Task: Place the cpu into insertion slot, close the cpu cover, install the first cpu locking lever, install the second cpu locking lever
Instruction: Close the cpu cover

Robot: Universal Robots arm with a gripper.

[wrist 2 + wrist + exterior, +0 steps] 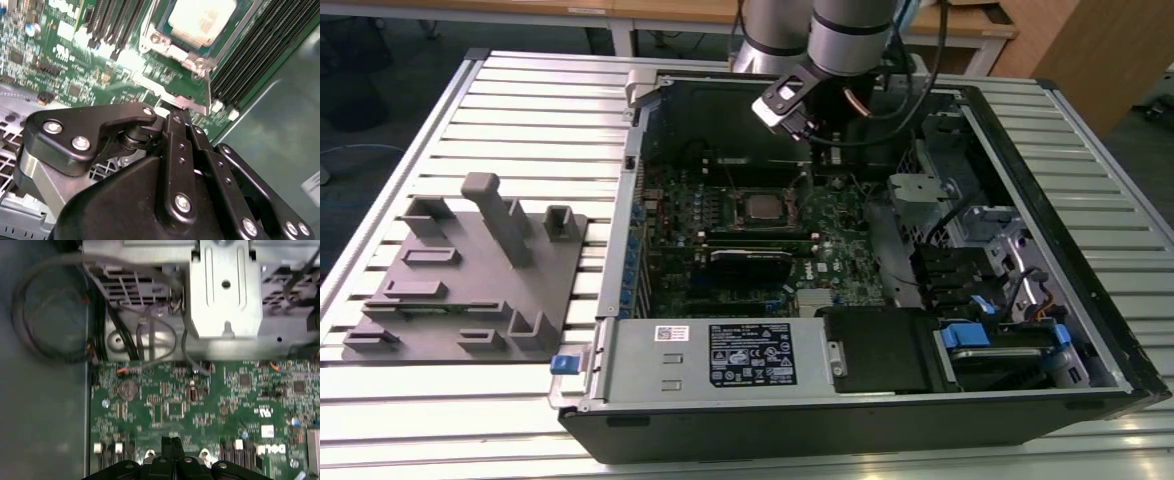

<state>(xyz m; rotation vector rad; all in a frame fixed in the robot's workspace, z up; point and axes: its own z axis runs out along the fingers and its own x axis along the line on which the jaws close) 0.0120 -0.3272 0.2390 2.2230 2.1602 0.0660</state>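
Now | gripper [172,444]: fingers pressed together, nothing held, low over motherboard [200,405] just beside the socket | cpu [202,19]: seated in insertion slot [161,20], cpu cover [172,50] lying flat around it.

Second wrist view: cpu [202,20] cut off at the picture's edge. The tool [175,119] body hides part of the board [75,75].

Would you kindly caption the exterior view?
The pincer hangs over the motherboard near the cpu inside the open computer case.
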